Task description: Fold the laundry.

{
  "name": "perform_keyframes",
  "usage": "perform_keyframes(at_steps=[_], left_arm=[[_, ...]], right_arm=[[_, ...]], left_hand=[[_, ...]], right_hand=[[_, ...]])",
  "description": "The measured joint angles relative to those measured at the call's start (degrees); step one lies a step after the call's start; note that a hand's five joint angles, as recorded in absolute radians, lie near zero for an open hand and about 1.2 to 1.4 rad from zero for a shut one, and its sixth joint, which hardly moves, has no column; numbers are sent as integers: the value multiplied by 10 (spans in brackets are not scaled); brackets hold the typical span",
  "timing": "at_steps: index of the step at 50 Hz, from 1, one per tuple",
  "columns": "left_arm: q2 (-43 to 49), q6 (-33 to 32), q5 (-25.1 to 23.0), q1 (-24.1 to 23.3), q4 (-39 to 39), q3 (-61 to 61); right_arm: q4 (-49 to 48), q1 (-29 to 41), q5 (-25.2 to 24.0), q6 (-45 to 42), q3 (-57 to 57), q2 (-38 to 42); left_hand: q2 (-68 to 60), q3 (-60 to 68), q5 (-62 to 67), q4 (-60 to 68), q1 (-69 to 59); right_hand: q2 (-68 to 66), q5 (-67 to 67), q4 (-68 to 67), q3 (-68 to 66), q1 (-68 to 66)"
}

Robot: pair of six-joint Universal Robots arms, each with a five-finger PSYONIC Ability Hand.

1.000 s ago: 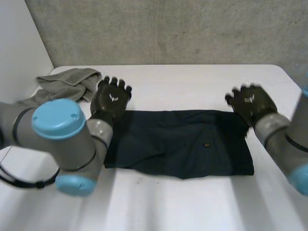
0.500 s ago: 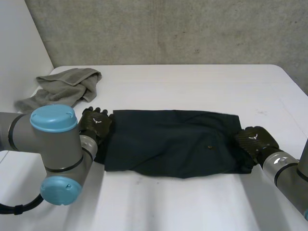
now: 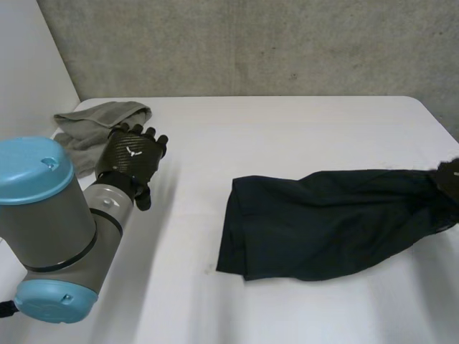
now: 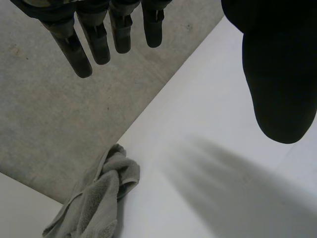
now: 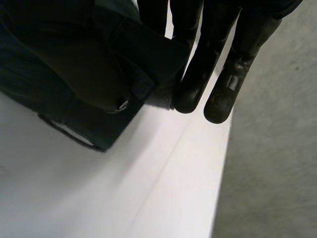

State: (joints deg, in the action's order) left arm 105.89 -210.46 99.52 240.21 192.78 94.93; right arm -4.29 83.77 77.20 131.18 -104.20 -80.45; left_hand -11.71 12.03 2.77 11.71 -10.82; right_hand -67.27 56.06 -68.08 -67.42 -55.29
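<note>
A dark navy garment (image 3: 323, 218) lies bunched and stretched across the table's right half, its left end folded under. My right hand (image 3: 450, 178) is at the table's right edge, shut on the garment's right end. In the right wrist view the thumb presses the dark cloth (image 5: 74, 64) against my right hand's curled fingers (image 5: 195, 69). My left hand (image 3: 133, 154) hovers open above the table's left side, well away from the garment. Its straight fingers (image 4: 99, 34) hold nothing in the left wrist view.
A crumpled grey towel (image 3: 97, 122) lies at the table's far left corner, just beyond my left hand, and also appears as the towel (image 4: 99, 198) past that hand's fingertips. Bare white table (image 3: 287, 129) stretches behind the garment. A concrete wall stands behind.
My right hand closed on the garment's right end and dragged it to the right edge. My left hand left the garment's left edge and rose toward the grey towel.
</note>
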Motion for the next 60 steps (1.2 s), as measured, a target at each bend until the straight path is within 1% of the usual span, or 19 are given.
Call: perform_keyframes(at_steps=[3,9,10,11,13,17,19,22,23,24,25,26,27,28,38,41,52,57,60], left_arm=[[1,1,0,1,0,-2],[7,3,0,1,3,-19],[8,4,1,1,4,-27],[8,4,1,1,4,-27],[9,8,2,-2,5,-39],[10,18,3,-7,5,-52],[10,30,3,-13,5,-62],[12,42,2,-18,5,-73],[13,46,2,-19,5,-78],[14,50,2,-21,5,-83],[17,54,1,-25,6,-91],[21,58,1,-28,6,-99],[25,63,1,-33,6,-108],[28,65,1,-37,6,-114],[96,111,-15,-112,-1,-205],[122,126,-33,-134,-8,-222],[236,152,-58,-165,-89,-268],[264,151,-53,-163,-115,-274],[286,144,-25,-157,-146,-275]], right_arm=[[2,42,0,-5,22,-7],[-5,183,-6,4,72,-8],[-14,241,-12,6,86,2],[-14,241,-12,6,86,2],[-29,331,-27,7,105,31],[-36,399,-43,8,117,69],[-32,447,-59,10,124,108],[-25,463,-66,14,127,126],[-20,467,-66,19,129,131],[-17,467,-65,25,131,133],[-14,466,-63,32,134,132],[-10,461,-57,46,138,129],[-6,455,-51,61,142,123],[-4,450,-47,71,144,119],[57,317,-8,312,166,39],[85,289,-10,345,171,40],[119,258,-20,356,181,135],[115,259,-28,352,182,168],[100,260,-38,336,183,214]], left_hand=[[0,0,0,0,0],[0,0,0,0,0],[0,0,0,0,0],[0,0,0,0,0],[0,0,0,0,0],[0,0,0,0,0],[0,0,0,0,0],[0,0,0,0,0],[0,0,0,0,0],[0,0,0,0,0],[0,0,0,0,0],[0,0,0,0,0],[0,0,0,0,0],[0,0,0,0,0],[0,0,0,0,0],[0,0,0,0,0],[0,0,0,0,0],[0,0,0,0,0],[0,0,0,0,0]], right_hand=[[0,0,0,-3,-2],[0,0,0,-4,-2],[0,0,0,-4,-2],[0,0,0,-4,-2],[0,5,0,-4,-2],[0,11,0,-4,-2],[58,-36,62,56,27],[99,-60,98,100,62],[280,-218,271,262,236],[359,-305,360,352,323],[438,-372,427,430,373],[438,-372,427,430,373],[519,-475,517,511,425],[544,-517,545,546,436],[547,-521,546,551,436],[547,-521,546,551,436],[547,-521,546,551,436],[547,-521,546,551,436],[547,-521,546,551,436]])
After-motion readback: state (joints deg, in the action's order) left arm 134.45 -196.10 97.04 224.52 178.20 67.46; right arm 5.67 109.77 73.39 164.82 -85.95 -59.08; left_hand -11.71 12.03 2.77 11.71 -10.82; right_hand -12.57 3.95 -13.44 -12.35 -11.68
